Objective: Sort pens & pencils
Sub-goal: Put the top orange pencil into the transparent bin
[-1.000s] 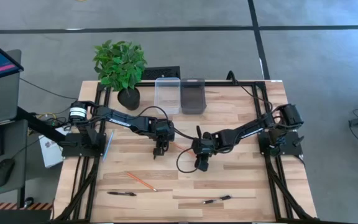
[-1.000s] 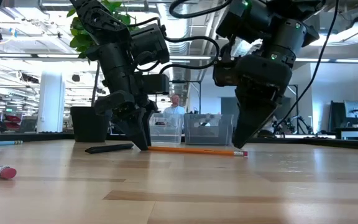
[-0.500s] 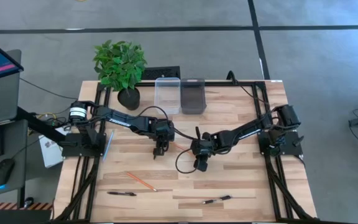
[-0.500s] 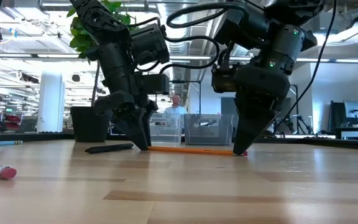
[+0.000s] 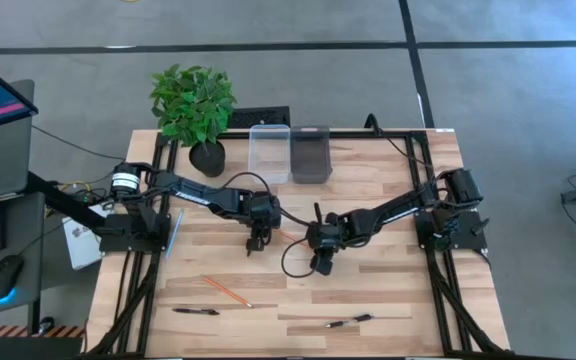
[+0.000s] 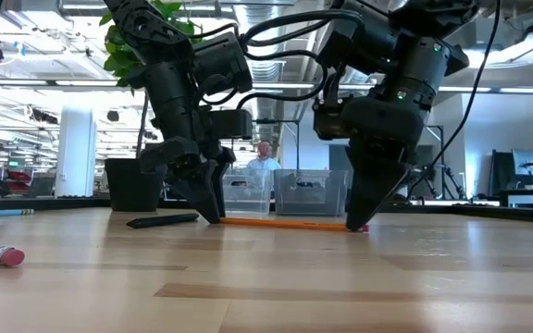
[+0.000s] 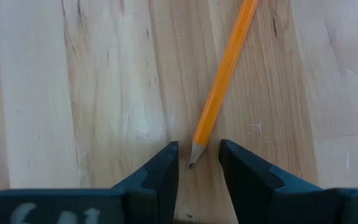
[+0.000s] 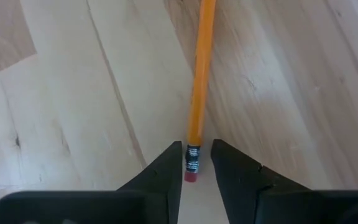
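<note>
An orange pencil [image 6: 285, 222] lies flat on the table between my two grippers. My left gripper [image 7: 197, 144] is open and points down, its fingers on either side of the sharpened tip [image 7: 192, 158] without touching it. My right gripper [image 8: 197, 144] is open by a narrow gap, with the pink eraser end [image 8: 191, 173] between its fingers. In the high view, my left gripper [image 5: 256, 244] and my right gripper [image 5: 320, 264] stand mid-table. A black pen [image 6: 163, 220] lies beside the left gripper. My right gripper comes from above, pointing down, its fingers across the pencil at the metal band by the eraser [image 8: 192, 152]. One finger [image 8: 174, 163] stands right against the band; whether it touches I cannot tell. The pencil lies flat on the table.
A second pencil [image 5: 226, 290] and two black pens [image 5: 196, 311] [image 5: 348, 321] lie near the table's near edge. A clear bin [image 5: 269, 152] and a dark bin [image 5: 310, 153] stand at the far edge, beside a potted plant [image 5: 196, 110]. A person shows far behind.
My right gripper has come down and a little toward the table's left, onto the pencil's eraser end, so that the eraser now sits between its fingers. The pencil has stayed in place.
</note>
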Action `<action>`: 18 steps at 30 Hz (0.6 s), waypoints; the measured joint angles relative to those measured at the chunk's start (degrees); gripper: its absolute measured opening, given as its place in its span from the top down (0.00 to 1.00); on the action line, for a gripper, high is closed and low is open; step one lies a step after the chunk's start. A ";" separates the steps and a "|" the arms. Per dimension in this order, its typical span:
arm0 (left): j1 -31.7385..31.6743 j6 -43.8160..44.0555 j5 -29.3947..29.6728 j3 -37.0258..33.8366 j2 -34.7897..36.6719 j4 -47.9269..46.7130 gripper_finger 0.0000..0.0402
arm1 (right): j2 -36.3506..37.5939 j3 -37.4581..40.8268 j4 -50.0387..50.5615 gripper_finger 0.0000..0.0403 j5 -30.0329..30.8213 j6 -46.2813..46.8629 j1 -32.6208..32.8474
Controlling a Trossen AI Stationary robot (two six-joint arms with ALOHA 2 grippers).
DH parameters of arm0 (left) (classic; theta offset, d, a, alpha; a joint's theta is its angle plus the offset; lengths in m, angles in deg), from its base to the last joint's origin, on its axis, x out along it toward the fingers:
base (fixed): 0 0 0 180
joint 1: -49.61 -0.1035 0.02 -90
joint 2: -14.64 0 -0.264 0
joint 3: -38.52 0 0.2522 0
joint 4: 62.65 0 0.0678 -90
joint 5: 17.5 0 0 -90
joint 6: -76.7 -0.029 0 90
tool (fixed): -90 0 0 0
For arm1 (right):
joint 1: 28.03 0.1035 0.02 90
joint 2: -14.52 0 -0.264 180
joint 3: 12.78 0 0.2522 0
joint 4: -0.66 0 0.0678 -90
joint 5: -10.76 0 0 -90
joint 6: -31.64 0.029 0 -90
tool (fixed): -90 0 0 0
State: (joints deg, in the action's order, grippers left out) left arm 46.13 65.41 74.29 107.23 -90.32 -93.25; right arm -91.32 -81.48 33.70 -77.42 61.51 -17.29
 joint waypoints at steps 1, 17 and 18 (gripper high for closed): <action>0.00 0.01 0.00 0.00 0.00 0.01 0.72 | 0.00 -0.02 0.38 0.71 -0.10 0.10 0.00; -0.02 0.07 0.12 0.80 -0.05 -0.47 0.72 | 0.20 -0.07 3.62 0.84 -0.26 0.14 0.07; -0.02 0.07 0.13 1.08 -0.09 -0.68 0.72 | 0.22 -0.07 3.64 0.86 -0.24 0.05 0.07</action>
State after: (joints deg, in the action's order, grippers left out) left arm 46.11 65.47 74.41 108.32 -90.42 -93.93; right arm -91.11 -81.54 37.33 -77.66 61.55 -17.22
